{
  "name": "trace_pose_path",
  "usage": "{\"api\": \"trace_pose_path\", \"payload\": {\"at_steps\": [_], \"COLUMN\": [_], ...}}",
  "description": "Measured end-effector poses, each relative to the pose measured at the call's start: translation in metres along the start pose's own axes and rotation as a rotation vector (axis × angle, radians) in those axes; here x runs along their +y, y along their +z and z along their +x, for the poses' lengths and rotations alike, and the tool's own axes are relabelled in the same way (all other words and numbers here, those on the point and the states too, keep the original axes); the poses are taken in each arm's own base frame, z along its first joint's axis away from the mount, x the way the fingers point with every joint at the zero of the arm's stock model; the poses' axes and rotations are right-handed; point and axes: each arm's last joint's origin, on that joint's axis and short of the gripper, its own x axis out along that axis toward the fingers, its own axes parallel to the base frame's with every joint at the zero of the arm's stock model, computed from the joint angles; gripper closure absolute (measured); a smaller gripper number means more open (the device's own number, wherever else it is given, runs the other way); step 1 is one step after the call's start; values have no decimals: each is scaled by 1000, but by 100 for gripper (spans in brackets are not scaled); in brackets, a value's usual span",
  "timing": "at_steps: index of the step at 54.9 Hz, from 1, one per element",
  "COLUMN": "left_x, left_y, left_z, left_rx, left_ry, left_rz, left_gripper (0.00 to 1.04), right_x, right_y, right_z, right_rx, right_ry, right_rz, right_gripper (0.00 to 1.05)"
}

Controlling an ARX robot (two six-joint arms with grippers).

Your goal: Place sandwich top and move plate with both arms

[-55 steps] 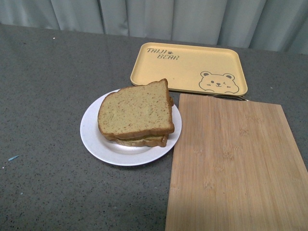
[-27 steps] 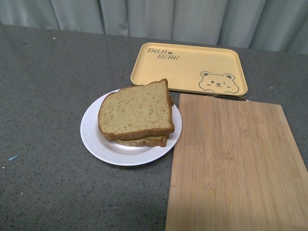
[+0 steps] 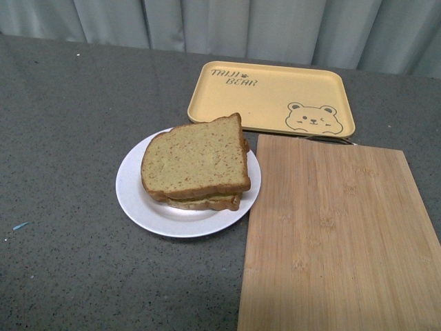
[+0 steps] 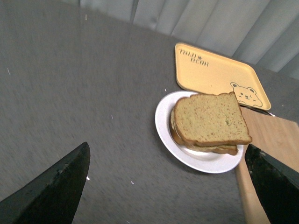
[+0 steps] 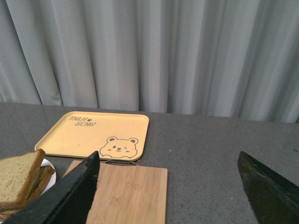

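The sandwich top (image 3: pixel 196 161), a tan-brown speckled bread slice, lies on a lower slice on the round white plate (image 3: pixel 131 189). It also shows in the left wrist view (image 4: pixel 210 119) and at the edge of the right wrist view (image 5: pixel 16 177). Neither arm shows in the front view. My left gripper (image 4: pixel 168 186) is open and empty, high above the grey table, short of the plate (image 4: pixel 163 126). My right gripper (image 5: pixel 170 186) is open and empty, above the cutting board and table to the right of the plate.
A yellow tray (image 3: pixel 272 96) with a bear drawing lies behind the plate. A wooden cutting board (image 3: pixel 331 234) lies right of the plate, its edge touching the plate's rim. Grey curtains (image 5: pixel 154 51) hang behind the grey table (image 3: pixel 62 124).
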Motion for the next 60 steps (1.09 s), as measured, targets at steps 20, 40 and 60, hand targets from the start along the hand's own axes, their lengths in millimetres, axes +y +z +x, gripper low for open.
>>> {"api": "trace_pose_path", "payload": {"at_steps": [20,40,60], "left_x": [-3,4,-10], "left_y": [-6,-37,-55], "left_z": [89,157,186], "left_rx": [350,540,610], "left_ry": [-91,-26,-67], "left_rz": [-481,-608,-396], "left_gripper": [7,7,7], "right_x": [0,0,0], "right_y": [0,0,0], "right_z": [0,0,0], "right_rx": [0,0,0], "right_ry": [0,0,0], "right_rz": [1,1,1], "right_gripper": [9,9,9]}}
